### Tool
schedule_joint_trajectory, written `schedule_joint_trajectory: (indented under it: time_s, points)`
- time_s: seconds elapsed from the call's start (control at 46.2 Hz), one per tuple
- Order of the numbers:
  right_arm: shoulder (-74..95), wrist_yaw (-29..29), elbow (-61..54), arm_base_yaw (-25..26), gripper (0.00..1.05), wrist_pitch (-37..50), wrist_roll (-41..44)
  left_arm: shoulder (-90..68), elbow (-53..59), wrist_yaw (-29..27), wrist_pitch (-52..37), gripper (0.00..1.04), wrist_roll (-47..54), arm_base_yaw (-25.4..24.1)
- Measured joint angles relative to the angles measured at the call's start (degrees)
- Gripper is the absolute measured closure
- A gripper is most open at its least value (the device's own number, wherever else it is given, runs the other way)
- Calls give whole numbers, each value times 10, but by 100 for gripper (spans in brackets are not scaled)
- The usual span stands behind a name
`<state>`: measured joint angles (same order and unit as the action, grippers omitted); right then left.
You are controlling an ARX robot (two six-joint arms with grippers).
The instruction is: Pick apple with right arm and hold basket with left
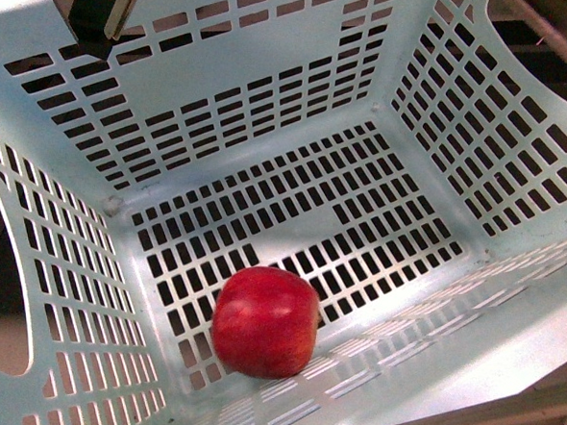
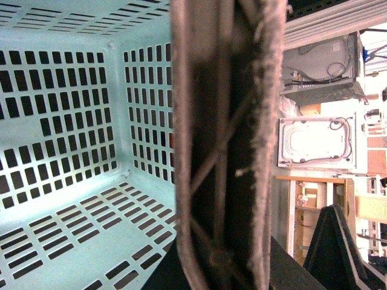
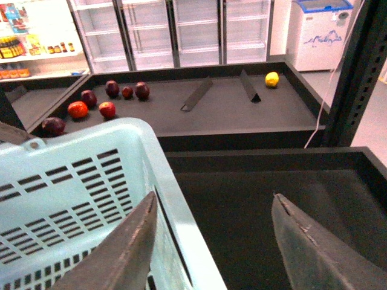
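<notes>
Front view: basket (image 1: pixel 189 83), pale mint plastic with slotted walls and floor, seen from above. One apple (image 1: pixel 266 321), red and glossy, lies on the basket floor against the near wall, toward the left corner. Part of the basket's brown handle shows as a dark block at the rim of the far wall. Left wrist view: the basket's brown ribbed handle (image 2: pixel 227 145) fills the middle of the picture, with the basket's inside beside it. A black finger shows at the lower right, but whether this gripper is clamped on the wall cannot be told. Right wrist view: the right gripper (image 3: pixel 214 202) has its fingers spread wide and holds nothing. It hangs just outside the basket's corner, over a dark tray (image 3: pixel 272 199). Beyond lies a dark shelf (image 3: pixel 230 109) with small red and dark fruit (image 3: pixel 107 109) and one yellow fruit (image 3: pixel 272 79), too small to identify. Handling: the apple is probably firm, fairly heavy, smooth-skinned, apt to roll and easily bruised. It is best taken from above across its widest part with moderate pressure. The basket is probably light and somewhat flexible, best held at the rim.
</notes>
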<state>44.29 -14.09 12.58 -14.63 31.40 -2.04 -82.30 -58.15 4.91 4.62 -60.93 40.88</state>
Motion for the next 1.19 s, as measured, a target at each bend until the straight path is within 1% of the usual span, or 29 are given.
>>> schedule_joint_trajectory:
  time_s: [0.065, 0.087, 0.151, 0.173, 0.195, 0.238, 0.476, 0.497, 0.519, 0.541, 0.606, 0.779, 0.887, 1.19]
  points:
    - [-18, 14, -17, 15, 75, -4, 5, 0, 0, 3, 0, 99, -2, 0]
    - [-27, 20, -24, 22, 80, -6, 7, 0, 0, 4, 0, 99, -2, 0]
    - [-46, 33, -37, 34, 91, -12, 10, 0, 0, 5, 0, 99, -2, 0]
    - [-49, 35, -39, 36, 92, -13, 11, 0, 0, 4, 0, 99, -2, 0]
    - [-57, 41, -44, 41, 98, -16, 13, 0, 0, 4, 0, 99, -2, 0]
    - [-66, 46, -48, 47, 103, -19, 14, 0, 0, 3, 0, 99, -2, 0]
    - [-130, 78, -80, 82, 103, -54, 17, 0, 0, 1, 0, 99, -2, 0]
    - [-139, 89, -83, 89, 103, -59, 17, 0, 0, 2, 0, 99, -2, 0]
    - [-148, 118, -85, 105, 103, -65, 17, 0, 0, 3, 0, 99, -2, 0]
    - [-159, 135, -88, 125, 103, -73, 17, 0, 0, 3, 0, 99, -3, 0]
    - [-182, 136, -96, 143, 103, -88, 17, 0, 0, 2, 0, 99, -2, 0]
    - [-219, 139, -106, 144, 103, -115, 17, 0, 0, 2, 0, 99, -2, 0]
    - [-234, 139, -116, 144, 103, -106, 17, 0, 0, 2, 0, 99, -2, 0]
    - [-292, 140, -116, 144, 103, -162, 17, 0, 0, 2, 0, 99, -2, 0]
